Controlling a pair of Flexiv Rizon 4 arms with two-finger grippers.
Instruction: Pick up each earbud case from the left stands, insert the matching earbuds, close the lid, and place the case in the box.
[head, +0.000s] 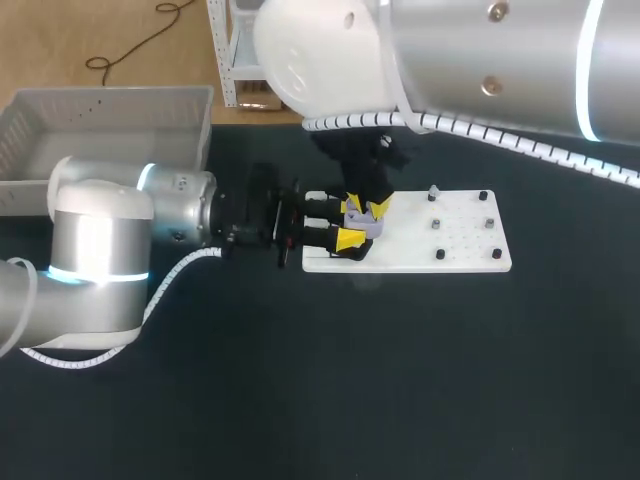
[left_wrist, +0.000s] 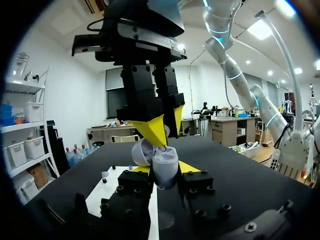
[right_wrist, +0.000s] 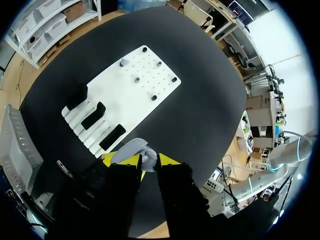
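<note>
A pale grey earbud case, its lid swung open, is held over the white board's left end. My left gripper is shut on it from both sides. My right gripper points straight down into the open case with its yellow tips close together. A small pale earbud shows between those tips, right beside the case's lid. In the head view both grippers meet there, the left gripper and the right gripper. Another small earbud stands on a peg at the board's far side.
Black stand slots line the board's left end, and several small pegs dot its right part. A grey bin sits at the table's back left. My right arm's thick links hang over the table's back.
</note>
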